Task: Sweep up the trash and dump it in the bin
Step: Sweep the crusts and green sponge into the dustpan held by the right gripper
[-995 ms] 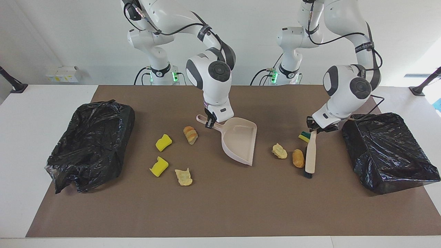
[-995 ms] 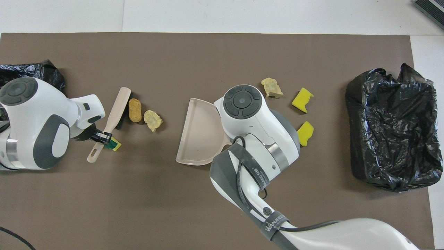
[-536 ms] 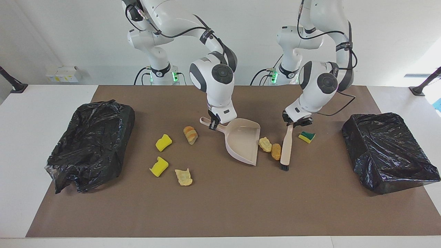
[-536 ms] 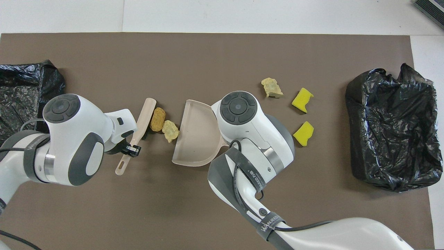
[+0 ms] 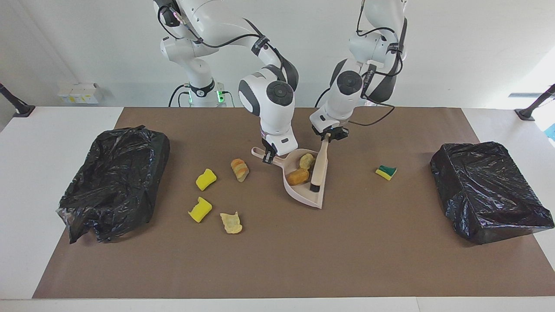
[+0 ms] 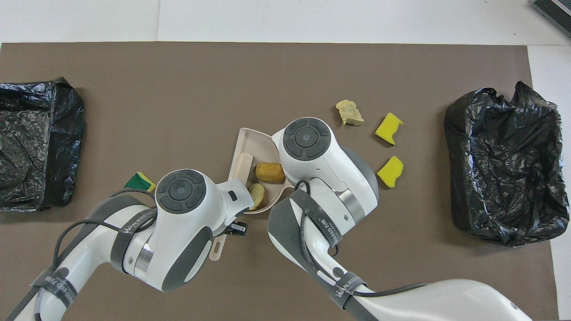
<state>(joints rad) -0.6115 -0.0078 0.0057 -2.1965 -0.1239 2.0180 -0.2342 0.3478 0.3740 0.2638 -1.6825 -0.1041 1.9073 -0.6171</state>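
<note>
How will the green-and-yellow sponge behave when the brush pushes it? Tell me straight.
The green-and-yellow sponge lies flat on the mat, so it will probably slide, not roll. Small and foam-like, it looks light; the brush may flick it aside. Being soft, it likely squashes without breaking.

Big brown mat [image 5: 277, 260] spread flat on a white table [image 5: 43, 173], covering most of it, with bare white strips left around the mat's edges. Off the mat's corner nearest the robots at the right arm's end: a black angled post [image 5: 15, 106] standing on the table, and a small white box [image 5: 80, 93] by the wall, closer to the mat. Same kind of black post [image 5: 535, 106] off the mat's matching corner at the left arm's end. Something blue [image 5: 551, 130] just past that, can't tell what.
</note>
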